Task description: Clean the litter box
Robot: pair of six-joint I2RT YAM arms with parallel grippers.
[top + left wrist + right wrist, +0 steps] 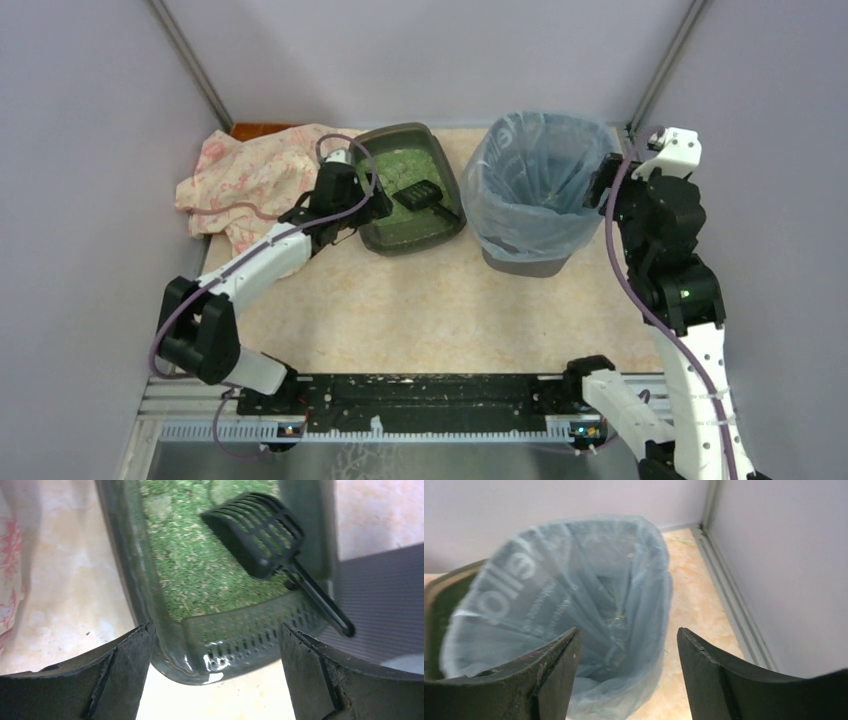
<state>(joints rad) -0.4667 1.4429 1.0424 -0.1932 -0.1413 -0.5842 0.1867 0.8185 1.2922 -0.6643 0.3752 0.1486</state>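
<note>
L end effector [215, 635] wide over litter box [125, 565]; R end effector [628, 632] at bin [549, 580]

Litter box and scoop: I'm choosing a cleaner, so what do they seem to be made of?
The litter box looks like moulded dark grey-green plastic with a glossy finish: its rim catches bright highlights. The scoop seems to be black plastic, fairly matte, with thin moulded slots.
</note>
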